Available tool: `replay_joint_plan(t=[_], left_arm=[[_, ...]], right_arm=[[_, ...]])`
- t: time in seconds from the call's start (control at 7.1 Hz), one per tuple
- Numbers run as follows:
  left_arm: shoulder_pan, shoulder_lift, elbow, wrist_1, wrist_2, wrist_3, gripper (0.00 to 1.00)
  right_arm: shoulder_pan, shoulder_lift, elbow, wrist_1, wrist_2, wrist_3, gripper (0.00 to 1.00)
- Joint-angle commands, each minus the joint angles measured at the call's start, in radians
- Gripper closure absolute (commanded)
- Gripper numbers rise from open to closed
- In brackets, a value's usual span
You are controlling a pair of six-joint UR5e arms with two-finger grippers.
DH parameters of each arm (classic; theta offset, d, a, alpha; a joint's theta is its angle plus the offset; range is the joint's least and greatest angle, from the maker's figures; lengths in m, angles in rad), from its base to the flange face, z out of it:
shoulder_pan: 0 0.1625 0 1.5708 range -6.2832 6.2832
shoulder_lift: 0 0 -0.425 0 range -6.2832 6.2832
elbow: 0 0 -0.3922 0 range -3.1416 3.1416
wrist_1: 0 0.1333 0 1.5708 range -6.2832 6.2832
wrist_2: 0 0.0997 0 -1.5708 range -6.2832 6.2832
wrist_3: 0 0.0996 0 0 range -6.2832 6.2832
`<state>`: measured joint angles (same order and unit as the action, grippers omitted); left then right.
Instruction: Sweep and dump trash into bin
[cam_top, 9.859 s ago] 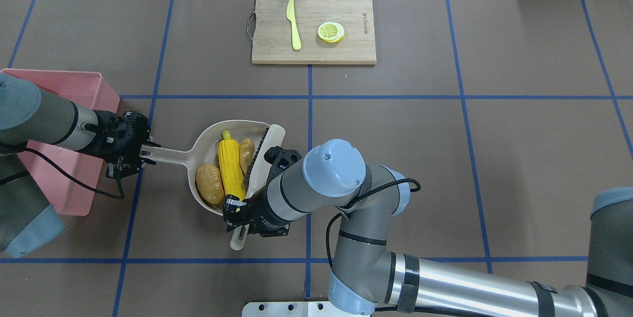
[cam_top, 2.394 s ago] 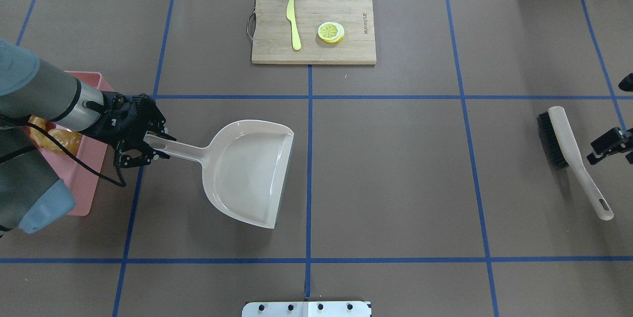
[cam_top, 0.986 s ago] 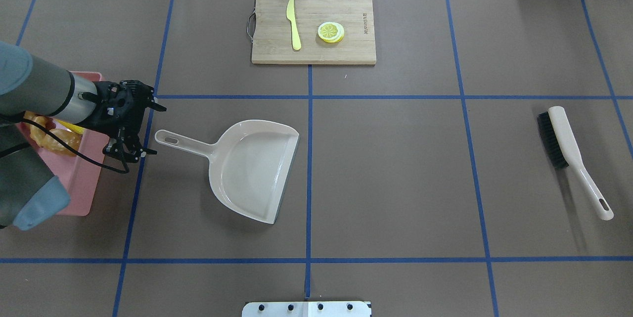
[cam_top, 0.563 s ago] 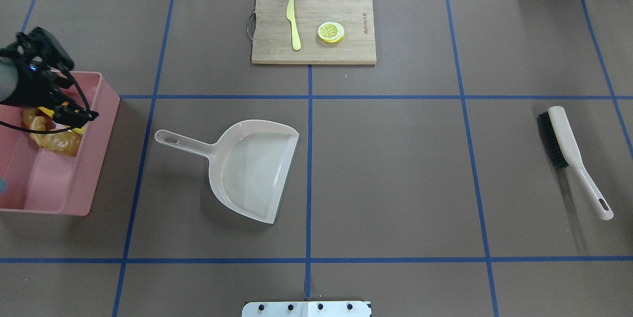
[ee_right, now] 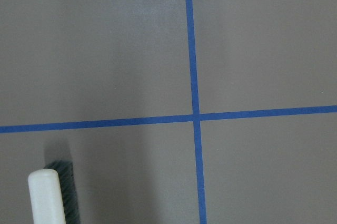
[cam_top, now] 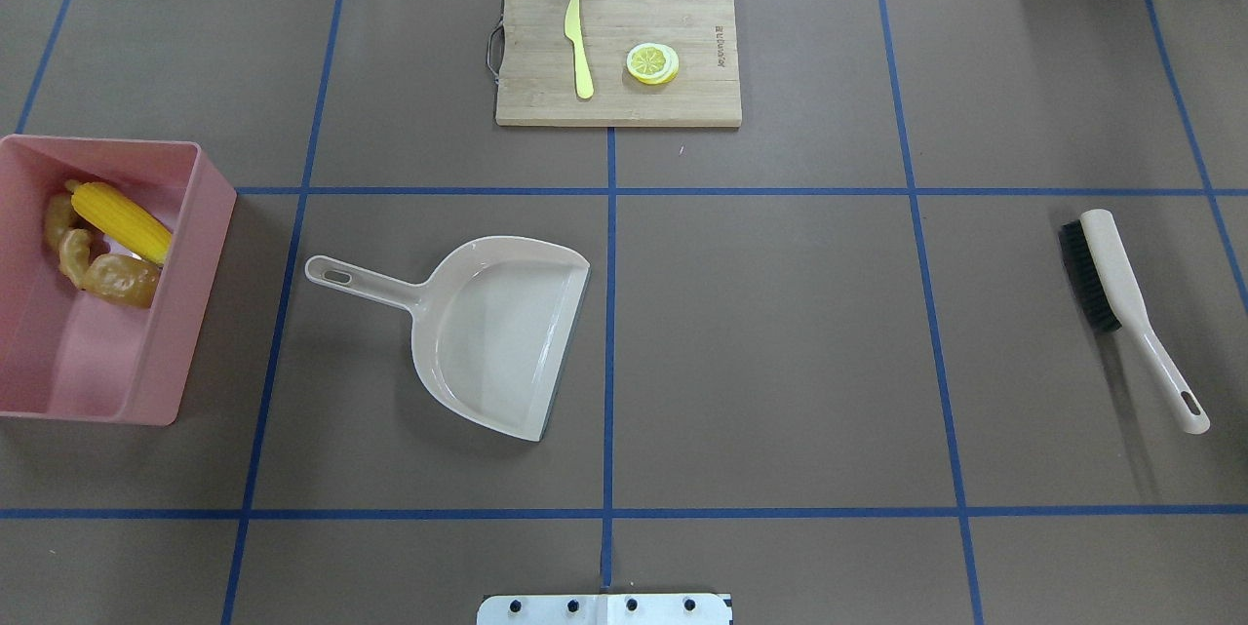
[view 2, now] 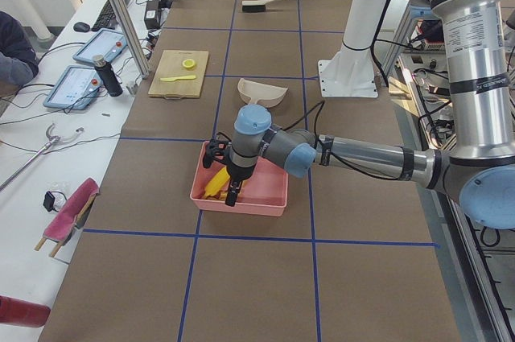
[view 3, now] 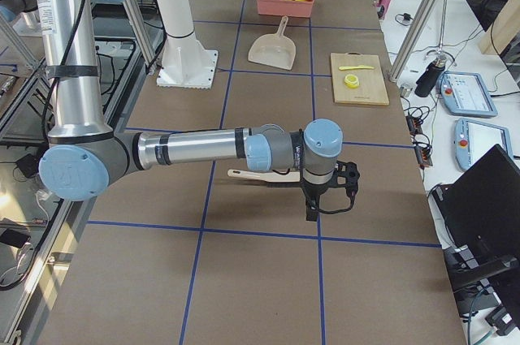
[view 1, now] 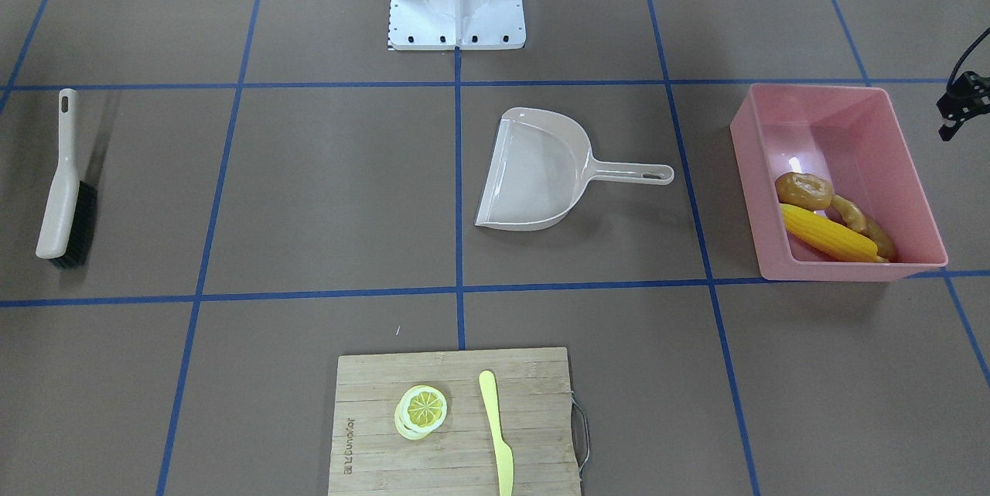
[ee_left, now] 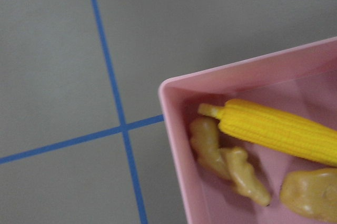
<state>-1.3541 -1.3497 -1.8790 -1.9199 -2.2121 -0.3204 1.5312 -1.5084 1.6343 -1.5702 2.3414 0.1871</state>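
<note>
The pink bin [cam_top: 190, 293] stands at the table's left end. The yellow corn cob [cam_top: 122, 220], the tan ginger root [cam_top: 70, 253] and the brown potato [cam_top: 122, 279] lie in its far end. They also show in the front view: the corn [view 1: 827, 234], the potato [view 1: 804, 188], the ginger [view 1: 858, 221]. My left gripper [view 2: 224, 173] hovers over the bin, and only a black edge of it [view 1: 959, 101] shows in the front view. My right gripper [view 3: 329, 191] hangs above the table beside the brush. Both are open.
The white dustpan [cam_top: 497, 332] lies empty on the table, handle toward the bin. The brush [cam_top: 1111, 279] lies at the right end. A wooden cutting board [cam_top: 682, 98] at the back holds a yellow knife [cam_top: 578, 45] and a lemon slice [cam_top: 652, 62].
The trash went from the dustpan into the bin. My left gripper let go of the dustpan's handle and moved left out of the overhead view. The right arm laid the brush down and withdrew.
</note>
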Motion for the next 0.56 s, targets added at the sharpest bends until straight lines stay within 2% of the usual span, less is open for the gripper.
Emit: replay_joint_plan(t=[0.0, 0.42], left_arm=[[-0.050, 0.017, 0.064, 0.001, -0.171, -0.011, 0.02], [-0.060, 0.061, 0.095, 0.002, -0.167, -0.015, 0.02]], right_arm=[[0.001, -0.009, 0.010, 0.001, 0.015, 0.006, 0.00], [0.001, -0.021, 0.012, 0.001, 0.009, 0.003, 0.00]])
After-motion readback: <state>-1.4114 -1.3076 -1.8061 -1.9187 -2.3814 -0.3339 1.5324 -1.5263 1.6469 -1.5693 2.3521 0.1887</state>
